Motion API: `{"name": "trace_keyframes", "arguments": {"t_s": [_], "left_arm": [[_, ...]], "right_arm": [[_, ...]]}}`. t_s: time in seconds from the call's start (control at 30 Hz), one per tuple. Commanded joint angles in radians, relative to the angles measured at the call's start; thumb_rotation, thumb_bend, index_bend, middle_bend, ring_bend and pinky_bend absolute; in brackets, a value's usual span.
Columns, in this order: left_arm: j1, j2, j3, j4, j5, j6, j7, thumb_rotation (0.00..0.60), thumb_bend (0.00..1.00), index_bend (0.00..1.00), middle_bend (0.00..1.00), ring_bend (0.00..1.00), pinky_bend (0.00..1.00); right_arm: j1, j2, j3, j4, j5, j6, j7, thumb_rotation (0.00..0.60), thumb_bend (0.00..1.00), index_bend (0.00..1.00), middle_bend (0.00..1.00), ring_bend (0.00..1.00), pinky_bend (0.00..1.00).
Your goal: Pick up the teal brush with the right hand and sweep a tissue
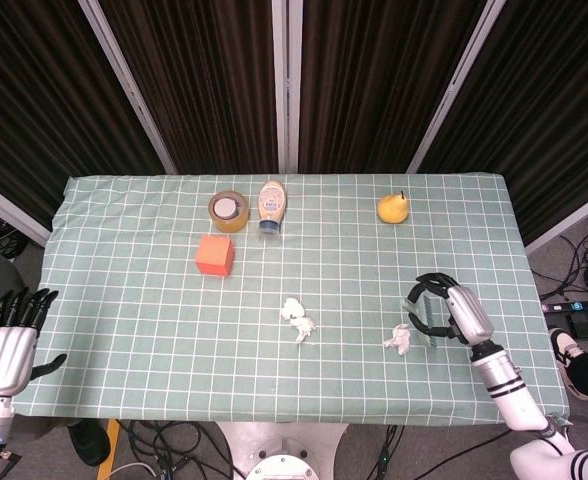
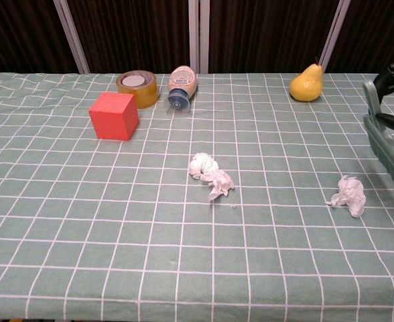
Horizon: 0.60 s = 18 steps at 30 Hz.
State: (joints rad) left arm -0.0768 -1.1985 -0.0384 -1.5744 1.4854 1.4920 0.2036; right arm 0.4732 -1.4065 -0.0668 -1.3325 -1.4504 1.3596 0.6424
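Note:
My right hand (image 1: 452, 310) grips the teal brush (image 1: 427, 321) near the table's right front. In the chest view the brush (image 2: 386, 146) hangs at the right edge, bristles down, and only the fingertips (image 2: 392, 72) show there. A crumpled tissue (image 1: 398, 340) lies just left of the brush, also seen as the tissue (image 2: 348, 195) in the chest view. A second tissue (image 1: 297, 319) lies at mid-table, the same tissue (image 2: 210, 174) in the chest view. My left hand (image 1: 4, 345) stays off the table's left front corner, fingers apart and holding nothing.
At the back stand a tape roll (image 1: 228, 209), a lying bottle (image 1: 271, 205) and a yellow pear (image 1: 393, 208). An orange cube (image 1: 215, 254) sits left of centre. The green checked cloth (image 1: 124, 300) covers the table.

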Motion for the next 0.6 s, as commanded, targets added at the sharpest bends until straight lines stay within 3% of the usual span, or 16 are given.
{"name": "trace_keyframes", "arguments": {"t_s": [0.03,0.27,0.6], "left_arm": [[0.0,0.002,0.0,-0.001,0.001,0.001,-0.002,0.6,0.04,0.1,0.1,0.04,0.05],[0.004,0.002,-0.001,0.003,0.005,0.013,-0.008,0.6,0.04,0.1,0.1,0.04,0.05],[0.018,0.001,0.005,0.01,0.01,0.034,-0.026,0.6,0.04,0.1,0.1,0.04,0.05]], "right_arm": [[-0.023,-0.045,0.004,0.011,0.014,-0.019,-0.004,0.6,0.57,0.64,0.55,0.24,0.18],[-0.014,-0.146,0.052,0.049,0.003,-0.056,-0.051,0.6,0.57,0.63,0.55,0.23,0.17],[0.1,-0.281,0.161,0.11,0.01,-0.201,-0.07,0.6,0.57,0.6,0.54,0.22,0.16]]}}
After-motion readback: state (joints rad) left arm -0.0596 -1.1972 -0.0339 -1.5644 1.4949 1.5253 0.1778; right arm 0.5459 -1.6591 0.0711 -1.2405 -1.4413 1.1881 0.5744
